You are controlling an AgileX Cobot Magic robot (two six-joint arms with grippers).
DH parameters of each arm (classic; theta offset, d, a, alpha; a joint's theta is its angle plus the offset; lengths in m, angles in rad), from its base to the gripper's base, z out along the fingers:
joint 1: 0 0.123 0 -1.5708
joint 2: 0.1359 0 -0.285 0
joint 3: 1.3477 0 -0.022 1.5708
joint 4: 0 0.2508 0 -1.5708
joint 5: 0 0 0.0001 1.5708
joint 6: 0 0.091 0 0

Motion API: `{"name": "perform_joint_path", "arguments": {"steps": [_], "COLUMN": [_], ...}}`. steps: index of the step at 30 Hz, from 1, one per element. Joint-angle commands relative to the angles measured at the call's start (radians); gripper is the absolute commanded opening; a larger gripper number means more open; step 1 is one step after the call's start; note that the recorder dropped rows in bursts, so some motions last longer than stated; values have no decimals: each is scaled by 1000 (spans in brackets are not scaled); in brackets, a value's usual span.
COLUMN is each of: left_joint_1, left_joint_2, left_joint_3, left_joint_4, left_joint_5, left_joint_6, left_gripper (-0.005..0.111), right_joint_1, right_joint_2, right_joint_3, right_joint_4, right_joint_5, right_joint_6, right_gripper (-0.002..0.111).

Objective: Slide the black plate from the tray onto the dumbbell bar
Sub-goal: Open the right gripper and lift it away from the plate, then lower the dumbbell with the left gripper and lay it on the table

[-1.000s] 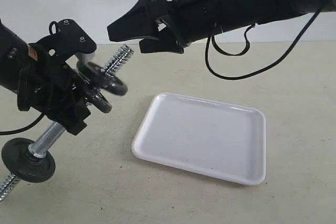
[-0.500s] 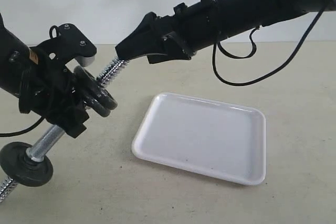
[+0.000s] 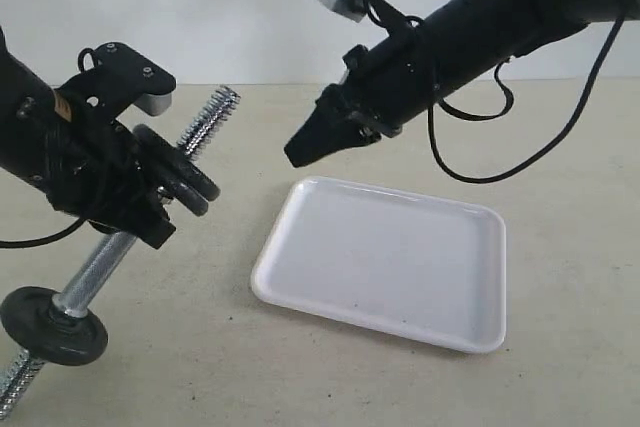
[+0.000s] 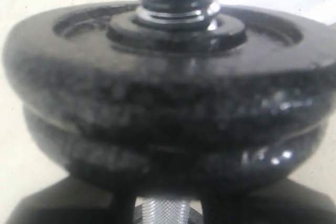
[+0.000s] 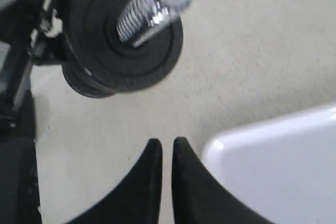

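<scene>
Hovering beside the tray (image 3: 400, 277), the right gripper (image 3: 297, 155) has its fingers pressed together, empty; the left gripper (image 3: 140, 219) pinches the dumbbell bar (image 3: 95, 272) bearing the black plate (image 3: 187, 175).

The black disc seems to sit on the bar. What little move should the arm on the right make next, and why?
Probably draw the right end effector back, clear of the dumbbell bar. Its jaws are shut on nothing, the black plate sits on that bar, which the left end effector holds, and the tray holds no disc.
</scene>
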Motion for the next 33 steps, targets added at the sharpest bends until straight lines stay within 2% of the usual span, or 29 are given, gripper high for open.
{"name": "perform_joint_path", "arguments": {"steps": [1, 13, 28, 33], "left_joint_1": [13, 17, 90, 91], "left_joint_2": [-4, 127, 199, 199], "left_joint_3": [-47, -47, -47, -47], "left_joint_4": [-14, -21, -23, -92], "left_joint_5": [-554, -688, -846, -896], "left_joint_6": [-116, -282, -522, -532], "left_gripper": [4, 4, 4, 4], "right_joint_1": [-5, -5, -5, -5], "right_joint_2": [-14, -14, -14, -14], "right_joint_3": [-5, -5, -5, -5], "right_joint_4": [-190, -489, -484, -484], "right_joint_5": [16, 16, 21, 19], "right_joint_6": [126, 312, 319, 319], "right_gripper": [2, 2, 2, 2]}}
